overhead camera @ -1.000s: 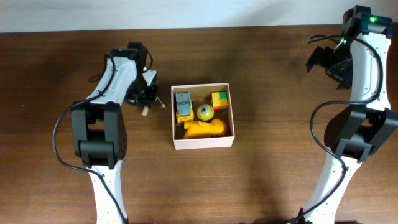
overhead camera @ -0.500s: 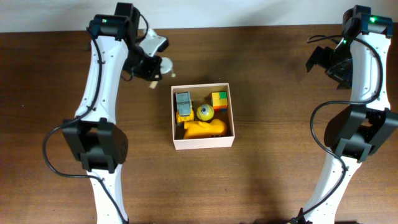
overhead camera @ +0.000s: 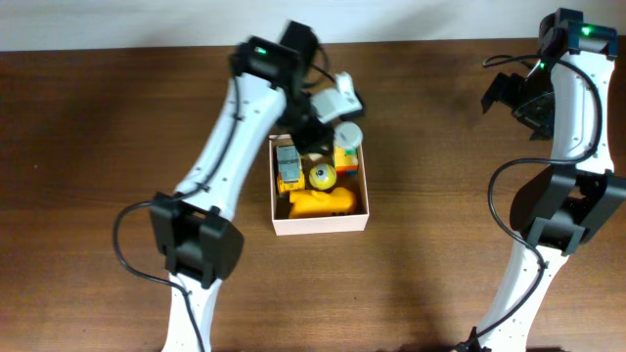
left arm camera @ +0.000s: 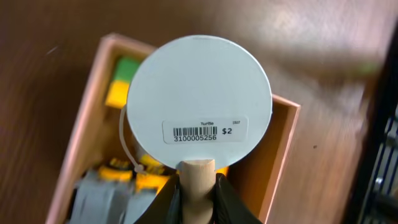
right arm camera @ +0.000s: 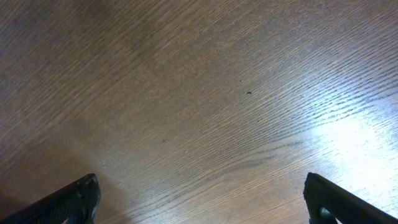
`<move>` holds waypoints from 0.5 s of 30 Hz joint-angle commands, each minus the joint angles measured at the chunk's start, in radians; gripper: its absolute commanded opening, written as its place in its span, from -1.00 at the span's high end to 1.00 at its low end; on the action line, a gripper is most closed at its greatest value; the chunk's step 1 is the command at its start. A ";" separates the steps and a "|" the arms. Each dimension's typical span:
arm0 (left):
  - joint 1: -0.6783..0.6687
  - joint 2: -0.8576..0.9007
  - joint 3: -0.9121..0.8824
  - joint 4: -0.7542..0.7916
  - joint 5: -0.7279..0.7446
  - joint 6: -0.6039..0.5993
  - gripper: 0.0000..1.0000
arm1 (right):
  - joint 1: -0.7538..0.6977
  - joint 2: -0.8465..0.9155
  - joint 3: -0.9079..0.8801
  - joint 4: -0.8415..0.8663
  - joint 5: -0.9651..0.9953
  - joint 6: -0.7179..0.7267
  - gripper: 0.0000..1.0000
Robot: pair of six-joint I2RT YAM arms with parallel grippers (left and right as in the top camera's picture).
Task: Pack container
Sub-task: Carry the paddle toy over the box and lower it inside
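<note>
Jaws of left gripper (left arm camera: pixel 197 194) were clamped on the wooden handle (left arm camera: pixel 197 175) of a white disc toy (left arm camera: pixel 199 102), over the container (overhead camera: pixel 318 224), mid-desk. Right gripper (right arm camera: pixel 202 202) stood wide, empty. Container judged light, thin-walled, crushable; hold by rim.

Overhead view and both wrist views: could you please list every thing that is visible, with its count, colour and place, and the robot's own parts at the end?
table: one, dark brown wood, under everything
container: one, white outside and tan inside, mid-table
toy vehicle: one, grey and yellow, left part of the container
ball: one, yellow, middle of the container
block: one, yellow, green and red, far right corner of the container
yellow toy: one, yellow-orange, near side of the container; shape unclear
paddle: one, white disc with a barcode sticker on a wooden stick, held above the container
left arm: one, white and black, over the container, jaws shut on the stick
right arm: one, white and black, far right, jaws open over bare table
</note>
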 commanded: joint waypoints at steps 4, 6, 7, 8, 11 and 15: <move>-0.052 -0.026 -0.115 0.068 -0.191 0.083 0.67 | 0.003 0.003 -0.002 0.003 -0.005 0.009 -0.97; -0.053 -0.026 -0.153 0.101 -0.205 0.083 0.67 | 0.003 0.003 -0.002 0.003 -0.005 0.009 -0.98; -0.050 -0.026 -0.164 0.113 -0.208 0.083 0.67 | 0.003 0.003 -0.002 0.003 -0.005 0.009 -0.98; -0.048 -0.026 -0.169 0.122 -0.215 0.083 0.67 | 0.003 0.003 -0.002 0.003 -0.005 0.009 -0.98; -0.047 -0.026 -0.174 0.147 -0.222 0.083 0.67 | 0.003 0.003 -0.002 0.003 -0.005 0.009 -0.97; -0.047 -0.026 -0.174 0.156 -0.222 0.082 0.47 | 0.003 0.003 -0.002 0.003 -0.005 0.009 -0.97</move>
